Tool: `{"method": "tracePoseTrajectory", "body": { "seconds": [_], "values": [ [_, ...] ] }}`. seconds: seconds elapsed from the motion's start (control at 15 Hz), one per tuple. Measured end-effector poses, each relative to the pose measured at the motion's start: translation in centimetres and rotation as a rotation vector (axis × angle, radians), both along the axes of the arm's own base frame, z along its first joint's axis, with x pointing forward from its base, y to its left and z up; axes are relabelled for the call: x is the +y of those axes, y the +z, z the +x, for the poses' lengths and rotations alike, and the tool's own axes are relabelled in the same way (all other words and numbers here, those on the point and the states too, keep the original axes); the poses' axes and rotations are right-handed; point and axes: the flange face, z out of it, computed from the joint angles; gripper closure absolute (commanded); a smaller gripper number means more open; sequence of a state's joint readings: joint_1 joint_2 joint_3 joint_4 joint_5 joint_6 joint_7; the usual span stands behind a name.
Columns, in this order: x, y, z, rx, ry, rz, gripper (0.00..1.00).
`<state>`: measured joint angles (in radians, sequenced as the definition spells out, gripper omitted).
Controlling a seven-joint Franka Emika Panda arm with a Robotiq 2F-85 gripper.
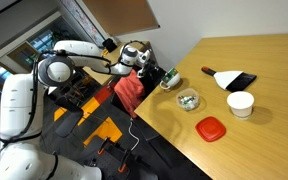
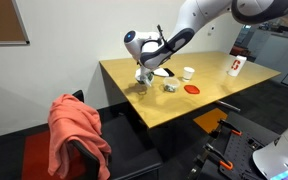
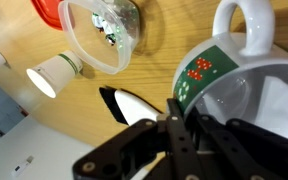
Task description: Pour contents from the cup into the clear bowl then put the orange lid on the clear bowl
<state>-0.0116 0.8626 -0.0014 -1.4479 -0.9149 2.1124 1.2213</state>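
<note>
- The green-and-white mug (image 3: 232, 75) sits right at the pincer (image 3: 179, 118). In the wrist view its handle points up and its white inside faces us.
- The pincer's fingers (image 3: 170, 135) are drawn close, pinching the mug's rim with one inside the wall and one outside.
- The mug is raised off the worktop. In an exterior view it is at the worktop's corner, under the arm.
- The clear bowl (image 3: 84, 40) lies beyond the pincer, up and to the left in the wrist view and apart from the mug. It holds small pieces that we cannot identify.
- The orange lid (image 3: 46, 10) lies farther out, just past the bowl, flat on the worktop.
- A white paper cup (image 3: 49, 75) stands left of the pincer, well apart from the mug.
- A black-and-white tool (image 3: 129, 103), which we cannot identify, lies between the paper cup and the pincer.
- A red cloth (image 2: 79, 125) hangs over a chair (image 2: 119, 150) beside the worktop.
</note>
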Motion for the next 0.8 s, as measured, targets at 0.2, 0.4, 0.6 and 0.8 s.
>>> {"method": "tracePoseTrajectory", "body": {
  "seconds": [0.2,0.4,0.6,0.8],
  "values": [
    [0.0,-0.1,0.0,0.002,-0.005,0.002,0.97],
    [0.4,-1.1,0.3,-0.037,0.001,0.081,0.97],
    [0.7,-1.2,1.0,-0.100,0.046,0.196,0.97],
    [0.1,-0.7,1.5,-0.132,0.070,0.276,0.97]
  ]
}}
